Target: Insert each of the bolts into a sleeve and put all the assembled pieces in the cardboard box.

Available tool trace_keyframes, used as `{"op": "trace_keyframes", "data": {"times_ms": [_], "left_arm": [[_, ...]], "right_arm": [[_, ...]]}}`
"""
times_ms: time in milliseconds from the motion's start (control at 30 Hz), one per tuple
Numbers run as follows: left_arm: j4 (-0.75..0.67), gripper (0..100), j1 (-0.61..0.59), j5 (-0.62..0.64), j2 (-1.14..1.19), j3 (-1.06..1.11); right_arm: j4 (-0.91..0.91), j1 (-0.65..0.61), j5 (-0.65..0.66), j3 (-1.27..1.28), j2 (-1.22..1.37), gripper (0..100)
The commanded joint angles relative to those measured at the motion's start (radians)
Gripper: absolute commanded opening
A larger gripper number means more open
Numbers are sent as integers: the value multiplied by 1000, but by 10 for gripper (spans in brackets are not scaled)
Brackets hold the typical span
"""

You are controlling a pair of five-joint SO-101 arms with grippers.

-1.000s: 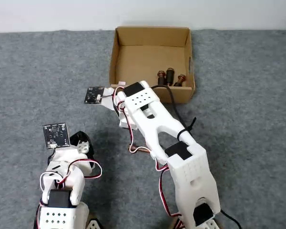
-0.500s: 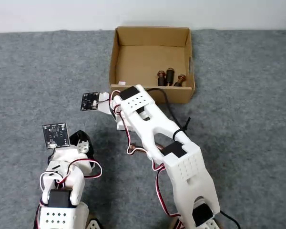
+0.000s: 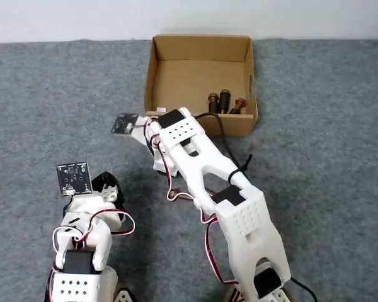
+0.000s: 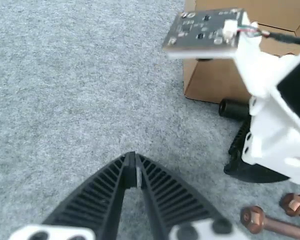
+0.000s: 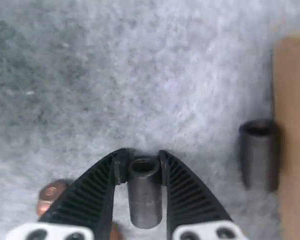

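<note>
Gripping a dark cylindrical metal sleeve (image 5: 145,200), right claw (image 5: 141,162) sits at 7 o'clock of the brown cardboard box (image 3: 201,49), three copper-headed assembled pieces (image 3: 225,100) inside at 4 o'clock; left claw (image 4: 131,167) clenched, empty.

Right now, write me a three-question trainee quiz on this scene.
1. True or false: the left gripper is shut with nothing in it.
2. What sits between the fingers of the right gripper? A) a bolt B) a sleeve C) nothing
3. Fill in: the assembled pieces lying in the cardboard box number ___.
Key: 1 true; 2 B; 3 three.
</note>
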Motion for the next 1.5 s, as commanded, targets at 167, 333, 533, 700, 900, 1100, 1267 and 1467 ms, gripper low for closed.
{"op": "trace_keyframes", "data": {"times_ms": [167,333,533,700,900,1100,1267,1467], "left_arm": [[-21,6,-9,6,-2,-5],[-8,6,-9,6,-2,-5],[15,6,-3,6,-2,-5],[15,6,-3,6,-2,-5],[15,6,-3,6,-2,-5],[17,6,-3,6,-2,-5],[17,6,-3,6,-2,-5],[15,6,-3,6,-2,-5]], "right_arm": [[156,30,-362,-169,-27,9],[308,39,-528,-327,-27,9],[441,84,-675,-460,-25,9],[418,199,-700,-459,18,9],[351,268,-692,-465,160,10],[361,271,-689,-465,208,184],[404,262,-615,-465,200,157],[441,282,-615,-465,206,140]]}}
